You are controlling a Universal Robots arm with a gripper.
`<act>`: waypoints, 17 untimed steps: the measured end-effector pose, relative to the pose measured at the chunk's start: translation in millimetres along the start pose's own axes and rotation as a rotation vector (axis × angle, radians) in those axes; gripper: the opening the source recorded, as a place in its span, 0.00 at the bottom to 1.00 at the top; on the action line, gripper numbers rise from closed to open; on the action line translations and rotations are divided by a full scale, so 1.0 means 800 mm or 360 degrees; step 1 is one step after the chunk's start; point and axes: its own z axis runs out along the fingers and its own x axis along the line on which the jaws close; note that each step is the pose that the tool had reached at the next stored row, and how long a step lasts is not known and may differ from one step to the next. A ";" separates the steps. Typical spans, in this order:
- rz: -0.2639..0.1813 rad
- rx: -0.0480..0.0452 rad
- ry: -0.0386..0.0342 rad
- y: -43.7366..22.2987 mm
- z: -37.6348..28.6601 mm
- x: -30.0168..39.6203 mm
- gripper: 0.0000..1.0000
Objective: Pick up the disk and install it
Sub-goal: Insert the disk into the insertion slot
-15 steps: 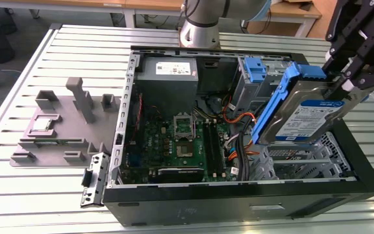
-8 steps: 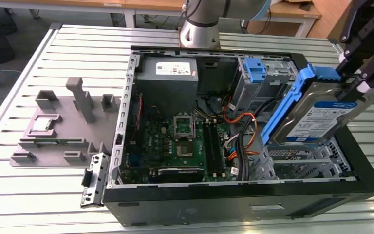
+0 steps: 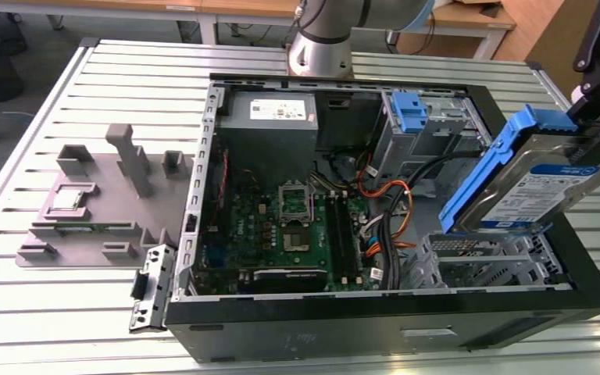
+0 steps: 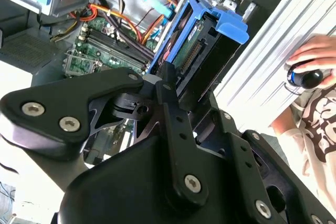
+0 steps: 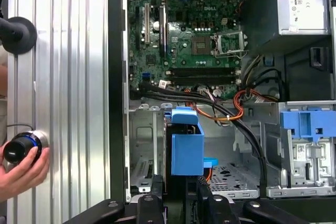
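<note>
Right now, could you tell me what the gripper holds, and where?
The gripper holds the silver metal disk in its blue plastic carrier, near its upper end.

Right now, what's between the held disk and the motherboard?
Loose orange and black cables run between the disk and the motherboard, as the exterior view shows.

A slatted metal table (image 3: 50, 312) carries an open computer case (image 3: 311, 344) beside a grey fixture tray (image 3: 91, 234).
</note>
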 end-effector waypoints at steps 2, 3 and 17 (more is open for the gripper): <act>0.0000 0.0000 -0.0002 -0.0008 0.0006 0.0000 0.35; -0.0001 0.0005 -0.0003 -0.0010 0.0035 0.0001 0.35; 0.0011 0.0013 0.0001 -0.0005 0.0165 0.0008 0.35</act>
